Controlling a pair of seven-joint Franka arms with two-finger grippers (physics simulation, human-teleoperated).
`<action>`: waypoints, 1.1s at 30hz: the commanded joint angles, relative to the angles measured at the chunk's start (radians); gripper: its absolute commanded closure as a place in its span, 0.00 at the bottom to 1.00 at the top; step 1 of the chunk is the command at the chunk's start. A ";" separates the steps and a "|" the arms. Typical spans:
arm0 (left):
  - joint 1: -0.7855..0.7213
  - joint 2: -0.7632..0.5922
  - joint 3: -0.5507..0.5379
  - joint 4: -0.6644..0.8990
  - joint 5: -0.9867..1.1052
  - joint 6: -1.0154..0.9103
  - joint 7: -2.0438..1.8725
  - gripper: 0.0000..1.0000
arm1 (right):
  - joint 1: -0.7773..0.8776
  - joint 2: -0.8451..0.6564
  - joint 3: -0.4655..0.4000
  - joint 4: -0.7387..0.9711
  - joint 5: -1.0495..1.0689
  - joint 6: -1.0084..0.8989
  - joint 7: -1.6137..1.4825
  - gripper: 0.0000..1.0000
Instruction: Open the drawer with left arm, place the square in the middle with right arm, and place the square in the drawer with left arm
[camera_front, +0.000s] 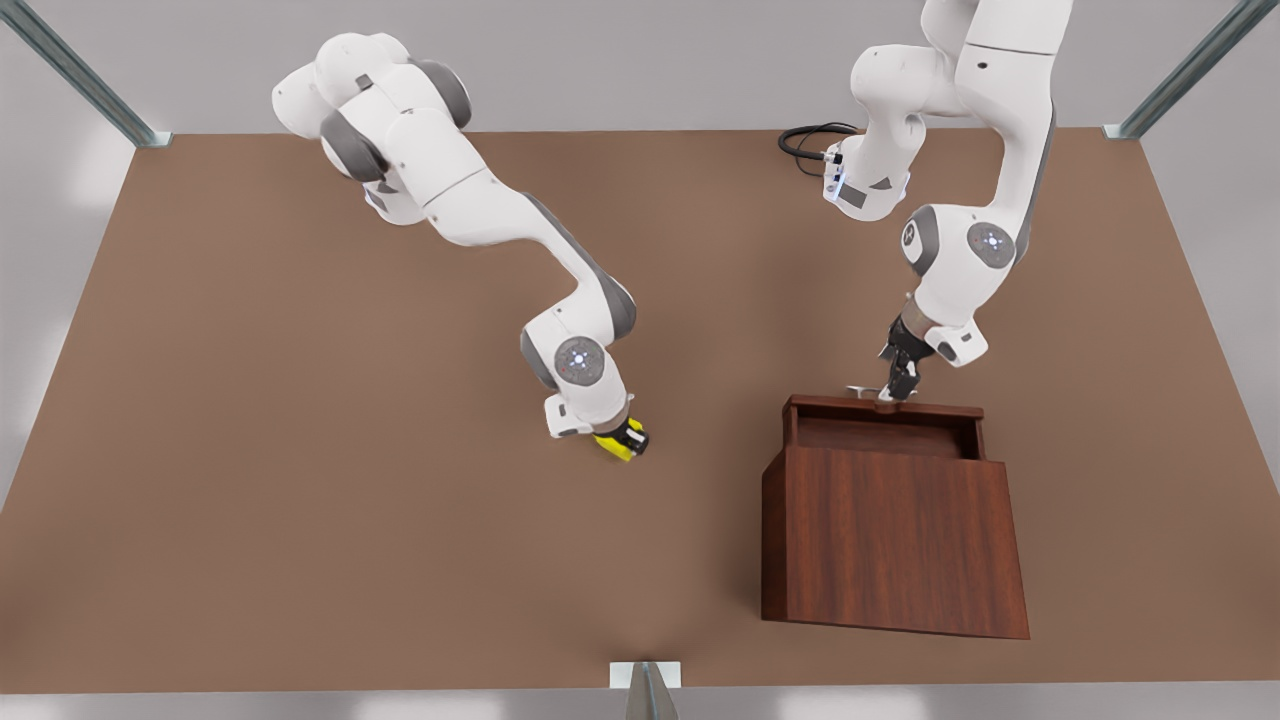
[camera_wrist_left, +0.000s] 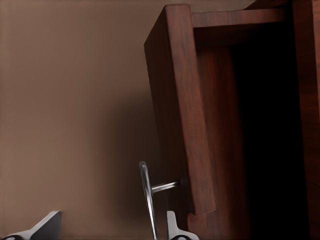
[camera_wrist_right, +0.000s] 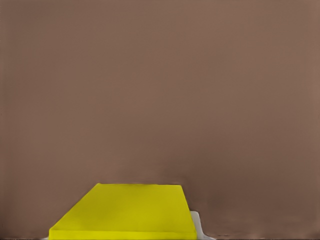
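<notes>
The wooden cabinet (camera_front: 890, 540) stands on the front view's right, with its drawer (camera_front: 880, 425) pulled out toward the arms. My left gripper (camera_front: 900, 385) hangs at the drawer's front by the silver bar handle (camera_front: 862, 391). In the left wrist view the handle (camera_wrist_left: 145, 200) stands between the spread fingertips (camera_wrist_left: 172, 227) of the open left gripper (camera_wrist_left: 109, 227), untouched. My right gripper (camera_front: 628, 438) is shut on the yellow square (camera_front: 618, 445) low over the middle of the brown tabletop (camera_front: 300, 450). The square (camera_wrist_right: 125, 210) shows close to the right wrist camera; whether it touches the table I cannot tell.
A black cable (camera_front: 810, 140) lies at the table's far edge near the left arm's base. Metal frame posts (camera_front: 645, 690) stand at the table's edges. Bare tabletop stretches between the square and the cabinet.
</notes>
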 joint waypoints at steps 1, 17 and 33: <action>0.001 -0.002 0.000 -0.001 0.000 -0.001 -0.001 0.00 | 0.003 0.007 0.004 0.019 -0.002 -0.005 0.031 0.37; -0.002 -0.139 0.014 0.293 0.064 -0.497 0.145 0.00 | 0.104 0.008 0.014 -0.071 -0.176 -0.093 0.018 0.00; -0.344 0.399 -0.089 1.061 0.216 -0.894 1.005 0.00 | -0.627 -0.702 0.010 -0.316 -0.147 -0.458 -1.135 0.00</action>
